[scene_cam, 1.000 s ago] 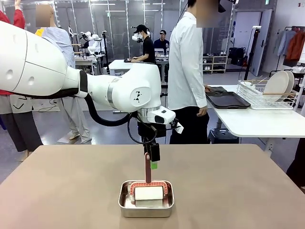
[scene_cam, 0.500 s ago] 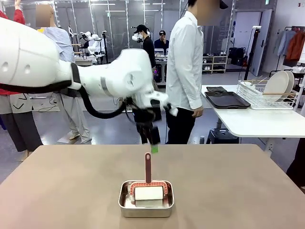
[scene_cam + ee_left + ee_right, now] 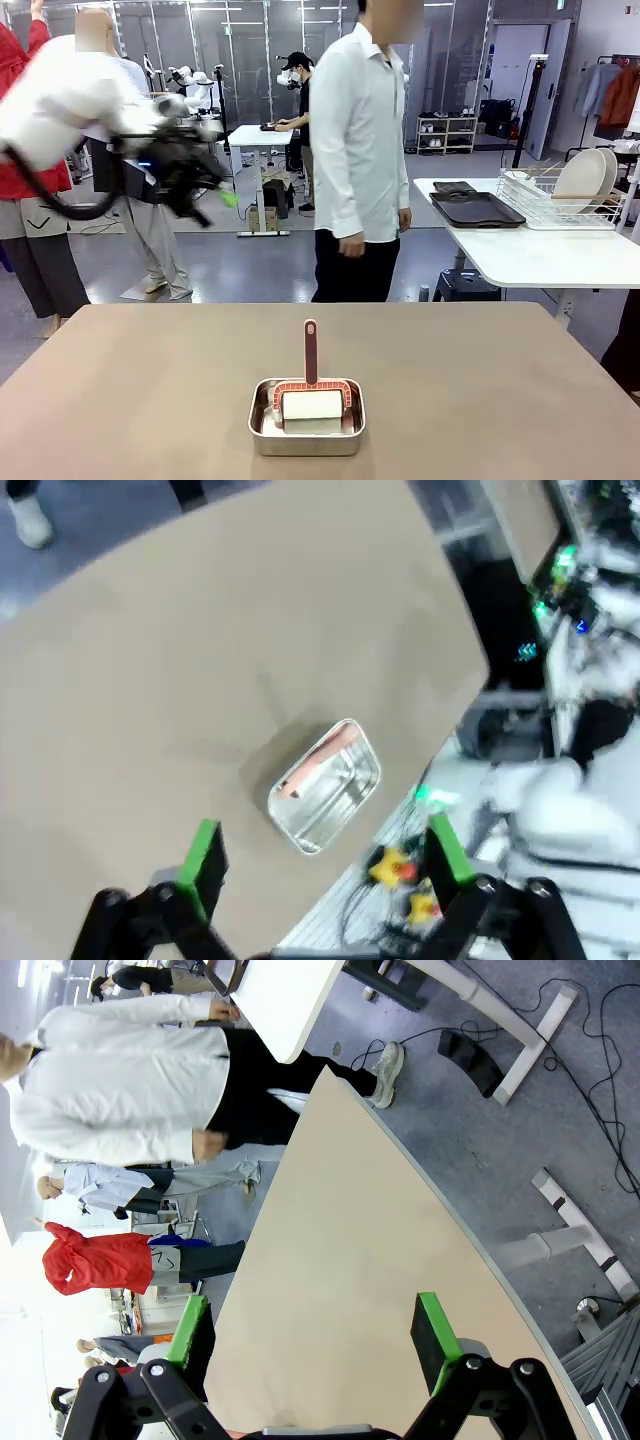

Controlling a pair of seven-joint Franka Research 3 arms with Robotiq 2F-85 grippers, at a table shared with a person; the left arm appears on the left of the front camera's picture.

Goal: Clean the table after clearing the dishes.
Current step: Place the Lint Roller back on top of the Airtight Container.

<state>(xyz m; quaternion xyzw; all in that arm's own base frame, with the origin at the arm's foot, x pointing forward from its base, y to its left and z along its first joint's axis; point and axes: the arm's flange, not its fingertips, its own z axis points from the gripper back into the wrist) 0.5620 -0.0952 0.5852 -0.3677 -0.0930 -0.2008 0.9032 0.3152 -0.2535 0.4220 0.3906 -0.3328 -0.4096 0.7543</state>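
1. The left gripper (image 3: 325,855) has its green-padded fingers (image 3: 203,852) spread wide with nothing between them; in its wrist view it hangs high above the table (image 3: 150,700).
2. From the front, the left gripper (image 3: 215,190) is a motion-blurred shape at upper left, off the table's far-left edge and well above it.
3. The right gripper (image 3: 310,1340) is also spread wide and holds nothing, its fingers (image 3: 433,1338) above bare tabletop near a rounded edge.
4. A steel pan (image 3: 307,417) sits near the middle of the table (image 3: 500,390), toward the near edge.
5. A lint roller (image 3: 311,390) with a red frame and white roll lies in the pan, its handle pointing to the far side.
6. The wrist view shows the same pan (image 3: 326,798) far below the left fingers, close to the table's edge.
7. A person in a white shirt (image 3: 358,160) stands just beyond the far edge, arms down.
8. On a white side table (image 3: 560,255) at far right rest dark trays (image 3: 478,208) and a wire rack (image 3: 560,205) holding white plates (image 3: 583,178).
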